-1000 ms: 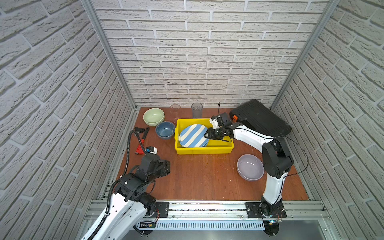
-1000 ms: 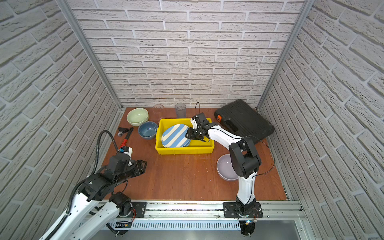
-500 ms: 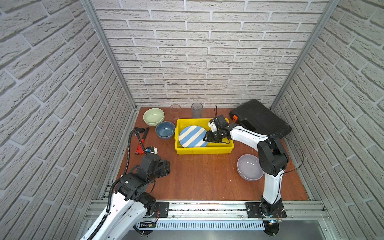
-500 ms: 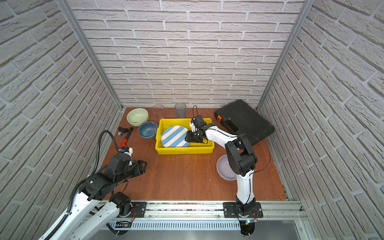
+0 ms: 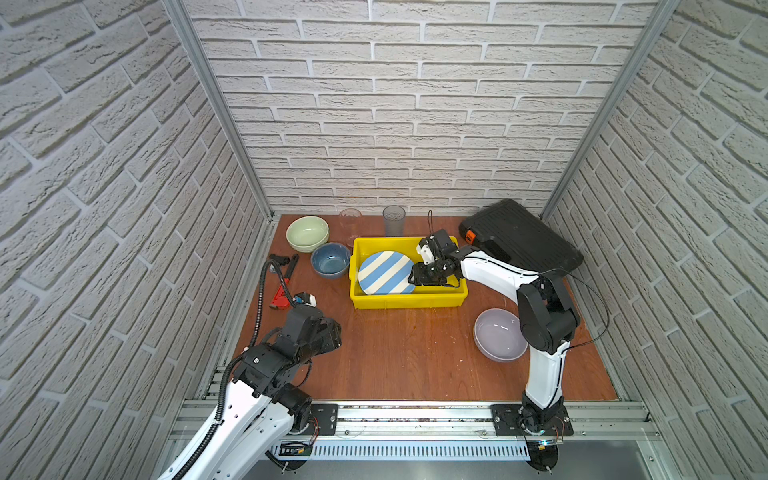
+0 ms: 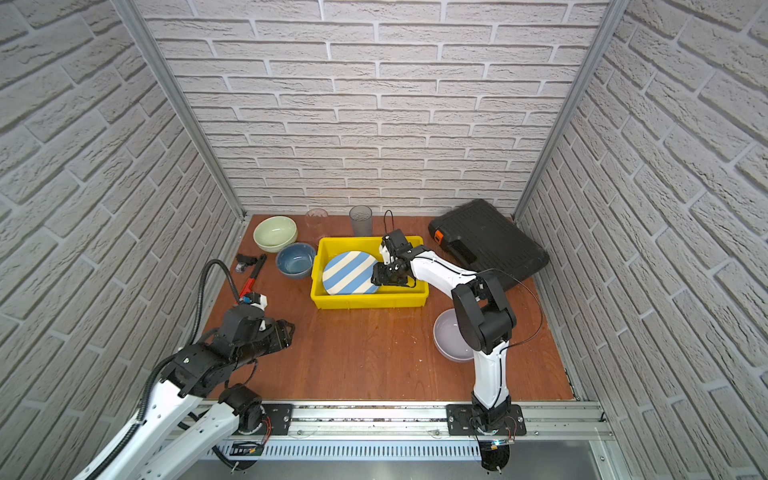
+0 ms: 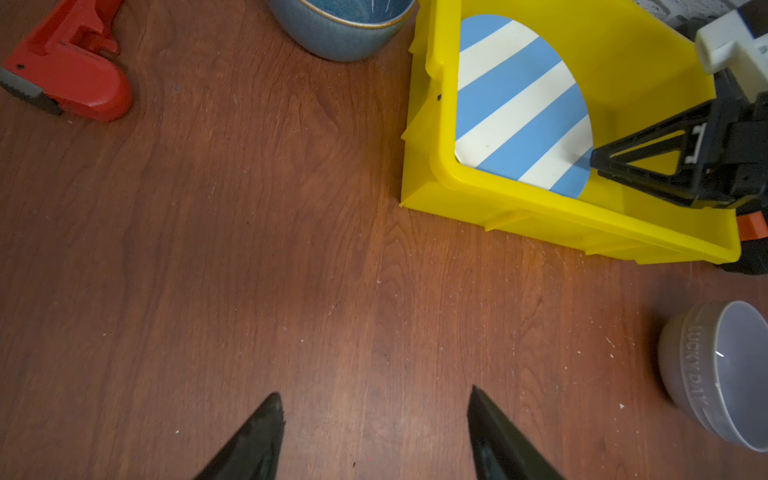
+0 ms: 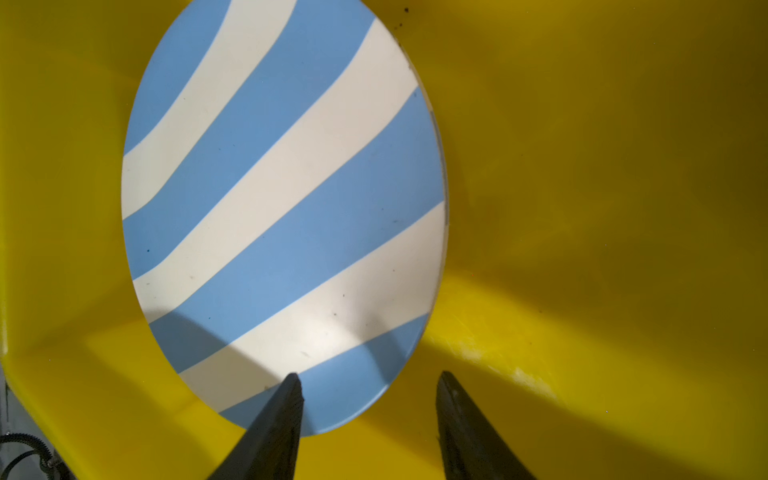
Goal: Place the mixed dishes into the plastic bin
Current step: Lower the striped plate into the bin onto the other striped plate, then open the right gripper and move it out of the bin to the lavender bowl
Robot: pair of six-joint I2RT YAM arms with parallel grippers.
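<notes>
In both top views the plate (image 5: 384,272) is resting in the bin (image 5: 409,301) by the worktop's (image 5: 395,357) back edge, the right gripper (image 5: 414,277) sitting at its rim; the left wrist view is showing the left gripper (image 7: 374,399) spread wide; the right wrist view, the right jaws parted, holding nothing.

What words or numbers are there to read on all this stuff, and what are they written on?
"LUCKY DAY": raised letters on the outside of the lavender-grey bowl, seen in the left wrist view.
red wrench: any marking is too faint to read.
striped plate, yellow bin, black case: no writing shows.
</notes>
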